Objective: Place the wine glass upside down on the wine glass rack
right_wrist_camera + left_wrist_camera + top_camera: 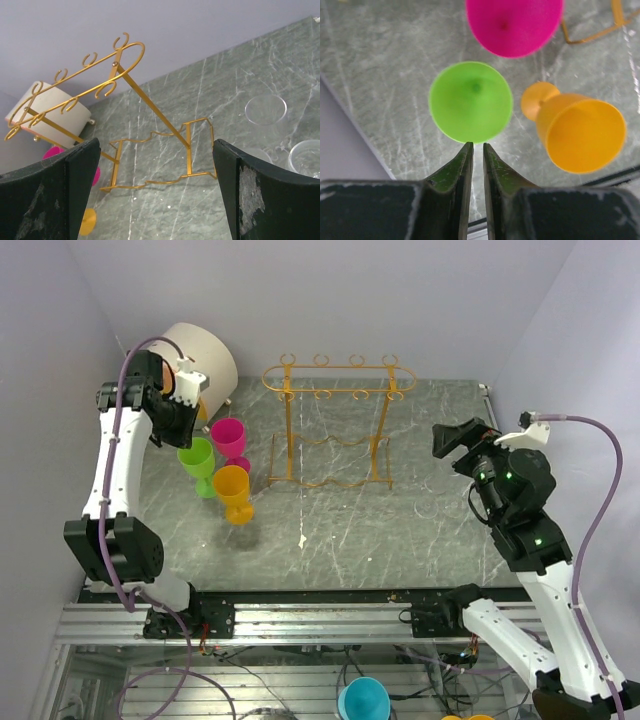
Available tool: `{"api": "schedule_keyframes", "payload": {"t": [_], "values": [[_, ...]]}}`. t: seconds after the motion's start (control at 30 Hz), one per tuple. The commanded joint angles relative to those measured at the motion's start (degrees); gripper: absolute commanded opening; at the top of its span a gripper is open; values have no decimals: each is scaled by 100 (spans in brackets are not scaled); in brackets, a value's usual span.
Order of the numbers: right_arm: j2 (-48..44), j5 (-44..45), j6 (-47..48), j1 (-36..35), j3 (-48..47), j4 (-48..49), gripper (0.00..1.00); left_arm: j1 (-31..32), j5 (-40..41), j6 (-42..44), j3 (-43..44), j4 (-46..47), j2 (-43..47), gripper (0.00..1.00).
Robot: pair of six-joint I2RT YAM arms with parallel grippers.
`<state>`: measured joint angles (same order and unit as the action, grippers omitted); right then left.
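Three coloured wine glasses stand upright at the left of the table: green [197, 460] [471, 101], pink [229, 437] [512, 25] and orange [234, 492] [580, 132]. My left gripper [188, 423] [477, 145] hangs above the green glass's near rim, its jaws drawn together to a narrow slit with nothing between them. The golden wire wine glass rack [335, 420] [125, 95] stands at the middle back with nothing hanging on it. My right gripper [455, 438] [156, 145] is held wide open to the right of the rack, facing it, holding nothing.
A round cream drum [205, 355] [47, 107] sits at the back left, behind the left arm. Three clear glass items [265, 109] [305, 157] rest on the marble to the right of the rack. Walls close in on left, back and right. A teal cup [363, 700] lies below the table front.
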<state>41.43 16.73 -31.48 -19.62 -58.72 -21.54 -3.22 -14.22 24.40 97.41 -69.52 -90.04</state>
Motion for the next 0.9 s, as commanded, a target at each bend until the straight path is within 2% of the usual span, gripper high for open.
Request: {"api": "schedule_keyframes", "payload": {"t": [0.0, 0.2, 0.47, 0.87], "values": [[-101, -135, -197, -7, -33, -35, 94, 15, 934, -445, -239, 1140, -56, 27], [-45, -310, -233, -10, -48, -147, 93, -6, 1429, -745, -426, 1801, -281, 32], [-106, -428, -321, -7, -33, -76, 93, -6, 1389, -824, -542, 2033, -720, 33], [-45, -573, -497, -7, 103, 55, 92, -9, 1466, -684, -820, 2118, -883, 32]]}}
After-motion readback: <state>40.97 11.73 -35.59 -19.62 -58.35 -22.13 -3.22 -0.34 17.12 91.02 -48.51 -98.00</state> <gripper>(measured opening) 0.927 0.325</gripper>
